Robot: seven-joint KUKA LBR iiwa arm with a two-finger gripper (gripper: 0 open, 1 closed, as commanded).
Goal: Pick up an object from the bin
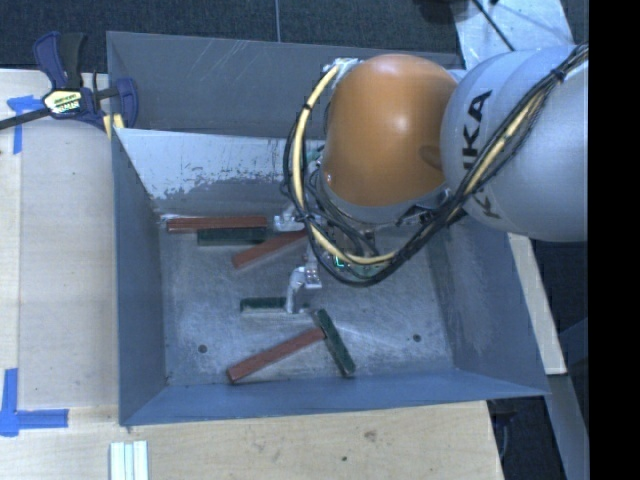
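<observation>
While the arm's orange cover and looped cables hang over the right half of the grey bin, the gripper sits low over the bin floor, near its middle. Whether the gripper is wide or narrow cannot be told from this angle.

At the gripper's lower left lies a short dark green bar, flat and level across the view. Its right end meets the gripper tip; contact cannot be confirmed.

Just below the gripper, a second dark green bar lies diagonally, its upper end near the tip. A reddish-brown bar lies below and left, its right end at that second bar.

Above and left of the gripper lie a tilted brown bar, a long brown bar and a dark bar alongside it.
</observation>
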